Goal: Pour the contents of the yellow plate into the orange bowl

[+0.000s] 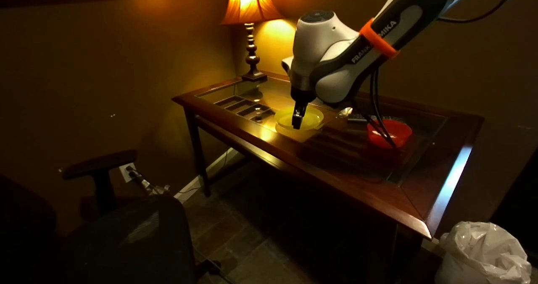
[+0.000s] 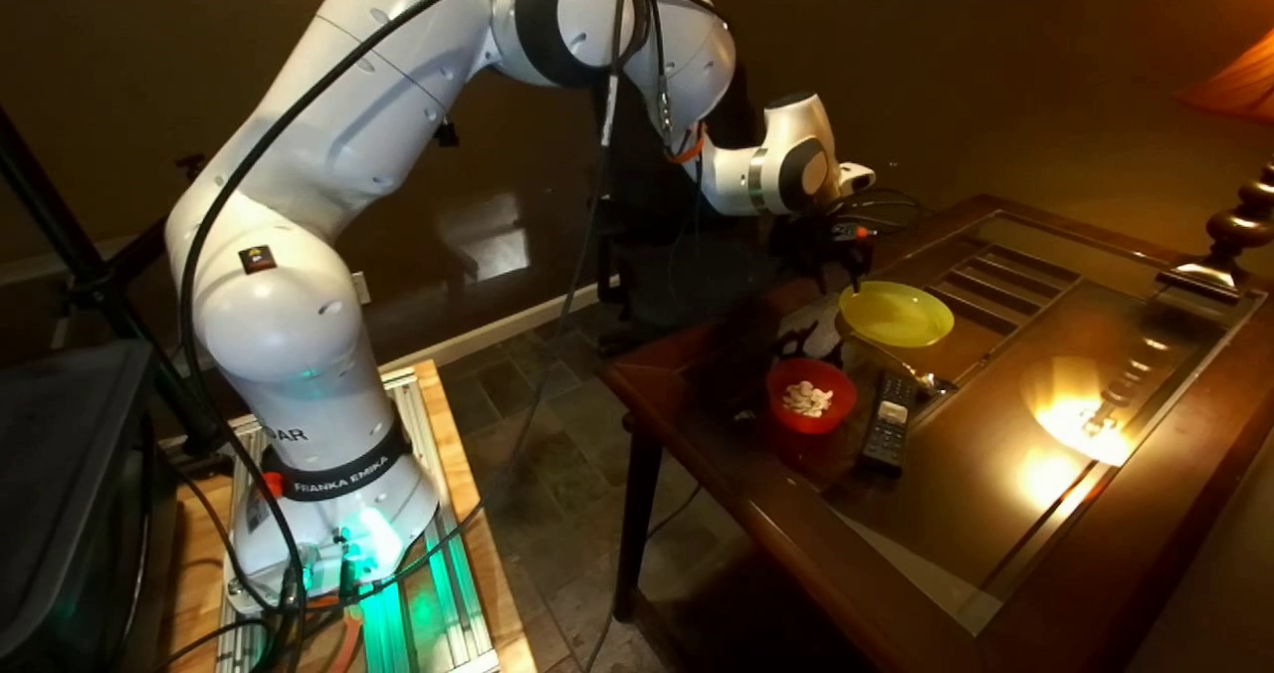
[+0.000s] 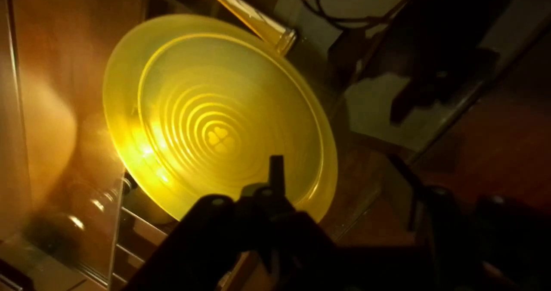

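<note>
The yellow plate (image 1: 309,119) lies on the table in both exterior views (image 2: 901,317). In the wrist view the plate (image 3: 241,71) fills the left and middle, and its face shows no contents. The orange bowl (image 1: 393,133) stands on the table, apart from the plate; in an exterior view the bowl (image 2: 786,419) holds several small white pieces. My gripper (image 1: 297,123) points down at the plate's edge. In the wrist view the gripper (image 3: 338,166) is open, with one finger over the plate and one outside its rim. Nothing shows between the fingers. I cannot tell whether it touches the plate.
A dark remote control (image 2: 889,424) lies beside the bowl. A shiny metal utensil (image 2: 934,384) lies between the remote and the plate. A lamp (image 1: 252,59) stands at the table's far corner. Black cables (image 1: 380,116) hang from the arm in front of the bowl. The table has glass panels.
</note>
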Available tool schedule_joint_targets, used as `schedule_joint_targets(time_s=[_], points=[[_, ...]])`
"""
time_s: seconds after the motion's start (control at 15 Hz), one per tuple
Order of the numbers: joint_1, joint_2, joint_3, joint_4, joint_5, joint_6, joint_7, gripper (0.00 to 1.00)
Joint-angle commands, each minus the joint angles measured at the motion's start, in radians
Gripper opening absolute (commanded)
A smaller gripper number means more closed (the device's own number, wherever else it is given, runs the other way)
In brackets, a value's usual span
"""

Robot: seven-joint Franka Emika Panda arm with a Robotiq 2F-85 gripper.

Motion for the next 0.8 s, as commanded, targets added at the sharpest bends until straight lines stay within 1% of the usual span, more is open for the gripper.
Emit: schedule_joint_targets(time_s=[0.0,0.07,0.2,0.27,0.33,0.4,0.47,0.53,0.73], points=[[0.040,-0.184,-0.018,-0.097,0.049,-0.275,-0.010,0.92],[0.050,-0.219,-0.028,-0.099,0.052,-0.359,-0.001,0.98],[0.043,-0.278,-0.020,-0.071,0.063,-0.538,0.029,1.00],[0.005,-0.309,0.023,-0.064,0.023,-0.614,0.084,1.00],[-0.014,-0.338,0.042,-0.060,0.047,-0.686,0.091,1.00],[-0.025,-0.363,0.051,-0.064,0.057,-0.730,0.126,1.00],[-0.042,-0.385,0.066,-0.064,0.072,-0.772,0.132,1.00],[-0.048,-0.331,0.077,-0.024,0.023,-0.721,0.106,1.00],[-0.066,-0.349,0.095,-0.025,0.024,-0.735,0.105,1.00]])
